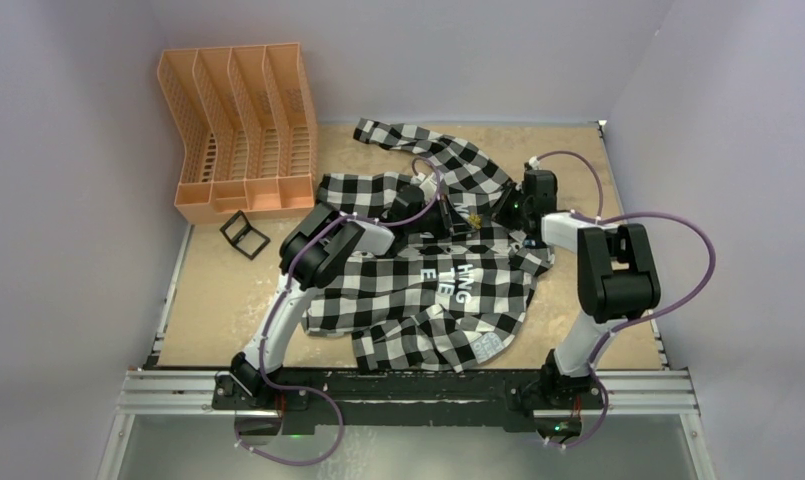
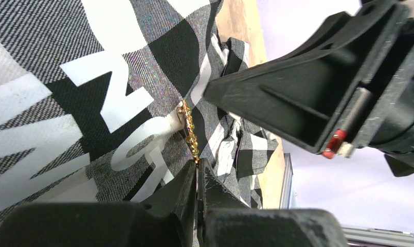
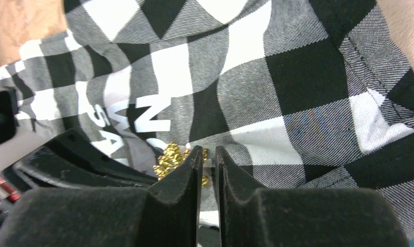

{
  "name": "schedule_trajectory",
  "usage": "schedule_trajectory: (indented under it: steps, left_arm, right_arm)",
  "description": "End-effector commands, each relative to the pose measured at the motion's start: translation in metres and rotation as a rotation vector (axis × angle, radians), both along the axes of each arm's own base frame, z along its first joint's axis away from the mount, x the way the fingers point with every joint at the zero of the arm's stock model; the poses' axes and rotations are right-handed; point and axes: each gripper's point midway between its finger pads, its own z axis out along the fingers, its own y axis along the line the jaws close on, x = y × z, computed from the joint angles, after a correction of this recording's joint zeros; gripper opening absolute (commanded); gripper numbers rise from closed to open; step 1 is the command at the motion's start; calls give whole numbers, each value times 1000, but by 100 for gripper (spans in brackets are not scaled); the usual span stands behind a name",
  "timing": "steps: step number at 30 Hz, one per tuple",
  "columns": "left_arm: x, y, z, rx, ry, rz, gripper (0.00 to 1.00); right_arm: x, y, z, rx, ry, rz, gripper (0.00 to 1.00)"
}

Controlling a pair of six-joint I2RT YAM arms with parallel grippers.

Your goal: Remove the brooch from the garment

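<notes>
The black-and-white check garment [image 1: 428, 290] with white lettering lies spread on the table. The gold brooch [image 1: 475, 219] is pinned near its upper middle. In the left wrist view the brooch [image 2: 189, 128] shows edge-on. My left gripper [image 2: 197, 163] is shut, its tips pinching the brooch's lower end. In the right wrist view the brooch [image 3: 168, 157] sits at my right gripper [image 3: 209, 154]. Those jaws are closed to a narrow slit, with gold bits of the brooch and a fold of white cloth in it. The two grippers face each other across the brooch.
An orange slotted file rack [image 1: 240, 130] stands at the back left. A small black frame [image 1: 244, 234] lies in front of it. One sleeve [image 1: 408, 135] runs toward the back wall. Bare tabletop [image 1: 218, 300] shows left of the shirt.
</notes>
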Motion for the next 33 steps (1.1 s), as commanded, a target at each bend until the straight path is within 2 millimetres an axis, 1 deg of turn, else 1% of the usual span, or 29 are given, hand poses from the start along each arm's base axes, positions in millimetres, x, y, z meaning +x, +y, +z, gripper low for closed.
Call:
schedule_trajectory:
  steps: [1, 3, 5, 7, 13, 17, 26, 30, 33]
  left_arm:
    - [8, -2, 15, -50, -31, -16, 0]
    - [8, -3, 18, -58, -36, -21, 0]
    - [7, -4, 18, -65, -33, -25, 0]
    - [6, -4, 17, -72, -28, -27, 0]
    - [2, -6, 23, -117, -17, -38, 0]
    - [3, -5, 24, -120, -16, -36, 0]
    - [3, 0, 26, -161, 1, -30, 0]
    - [3, 1, 28, -180, 6, -26, 0]
    - [4, 3, 31, -190, 7, -20, 0]
  right_arm:
    - [-1, -7, 24, -21, -61, -16, 19]
    - [-1, -2, 30, 7, -78, -4, 24]
    - [-6, 8, 28, 60, -71, 22, 30]
    - [-9, 12, 26, 90, -64, 29, 34]
    - [-18, 28, 16, 189, -29, 71, 37]
    - [-24, 37, 10, 246, -5, 93, 39]
    - [-27, 39, -7, 272, 44, 74, 44]
    - [-28, 34, -11, 264, 55, 55, 46]
    - [-28, 28, -11, 256, 53, 37, 49]
